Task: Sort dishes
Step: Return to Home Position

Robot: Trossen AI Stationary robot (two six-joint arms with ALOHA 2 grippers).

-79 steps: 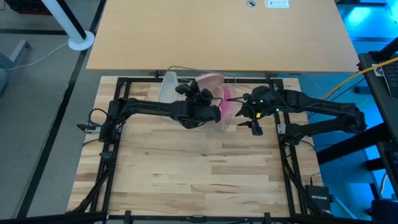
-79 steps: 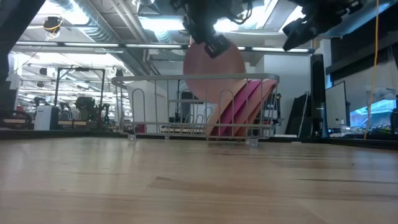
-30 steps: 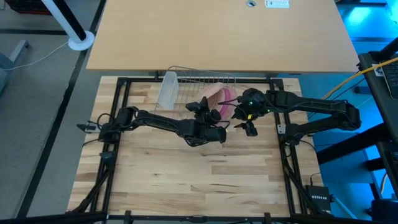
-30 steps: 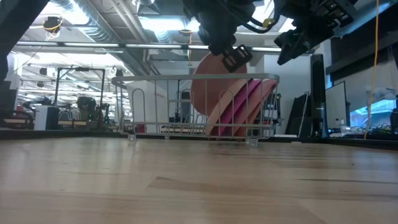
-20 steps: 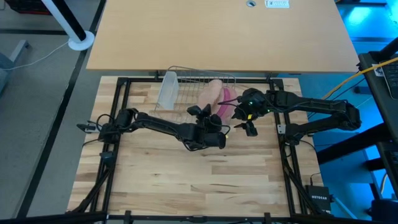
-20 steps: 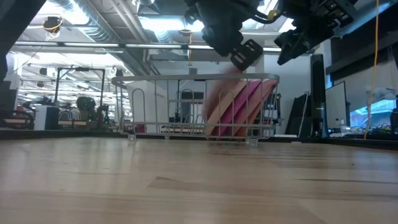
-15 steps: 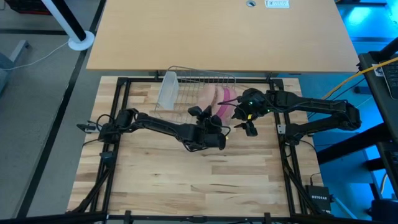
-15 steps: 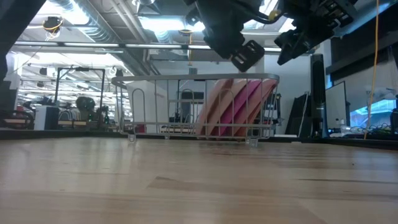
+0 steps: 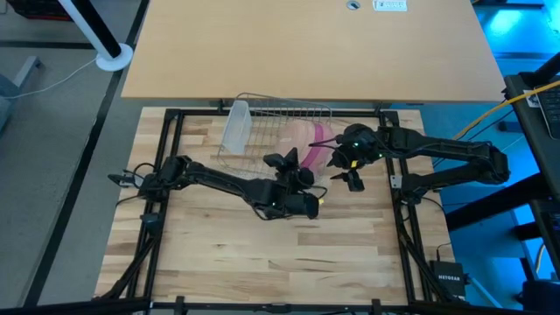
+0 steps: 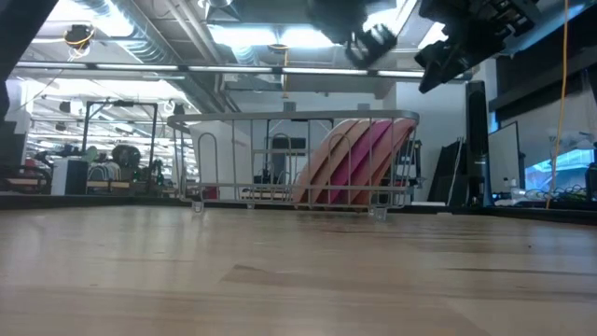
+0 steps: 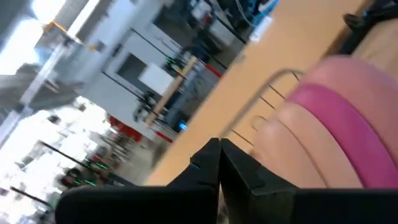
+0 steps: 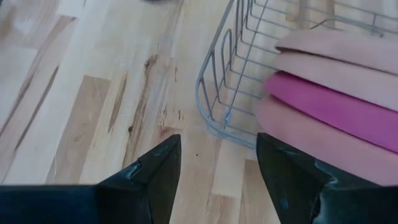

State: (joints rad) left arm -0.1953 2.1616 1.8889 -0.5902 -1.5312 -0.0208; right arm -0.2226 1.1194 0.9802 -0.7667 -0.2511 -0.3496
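Low view crops the left claw (image 10: 371, 41) above the racked dishes (image 10: 347, 161).

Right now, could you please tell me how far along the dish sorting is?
Done, it seems: the peach-pink plate, magenta plate and tan plate all lean on edge inside the wire rack, none on the table. In hand: nothing; the left tool is shut and empty, the right tool open and empty beside the rack. Left: probably only parking both arms, which reach out over the table near the rack.
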